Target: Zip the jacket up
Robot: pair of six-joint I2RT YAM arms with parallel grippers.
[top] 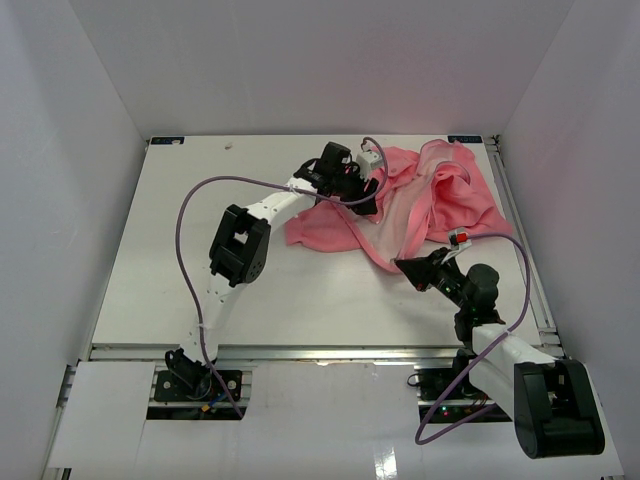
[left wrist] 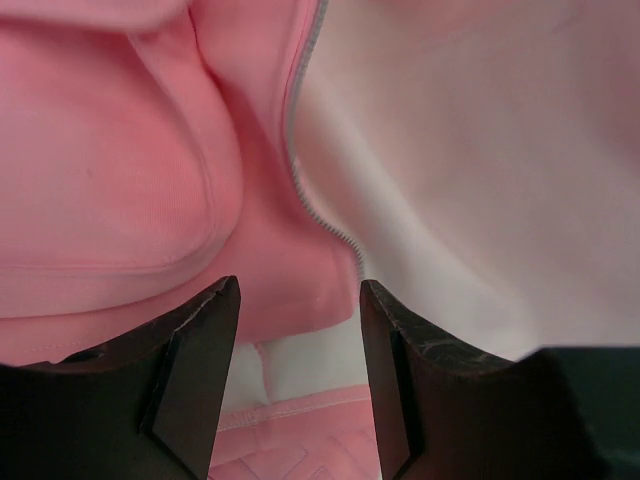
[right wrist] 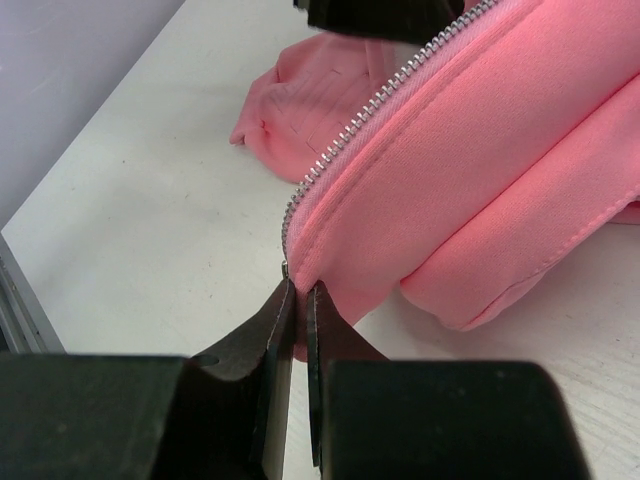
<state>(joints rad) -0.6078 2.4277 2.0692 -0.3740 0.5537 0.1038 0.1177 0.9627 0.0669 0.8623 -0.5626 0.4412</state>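
The salmon-pink jacket point(top: 430, 200) lies crumpled at the table's back right, its paler lining showing. My left gripper point(top: 372, 195) hovers over the jacket's left part, jaws open; between its fingers point(left wrist: 195, 370) I see pink cloth, pale lining and a line of zipper teeth point(left wrist: 300, 170). My right gripper point(top: 408, 268) is at the jacket's near hem. It is shut on the jacket's bottom corner point(right wrist: 320, 262), right at the lower end of the zipper teeth point(right wrist: 370, 105), which run up and away from it.
The white table point(top: 180, 250) is walled on three sides. A purple cable point(top: 210, 195) loops over the left arm, another point(top: 520, 280) over the right arm. A metal rail point(top: 300, 352) runs along the near edge.
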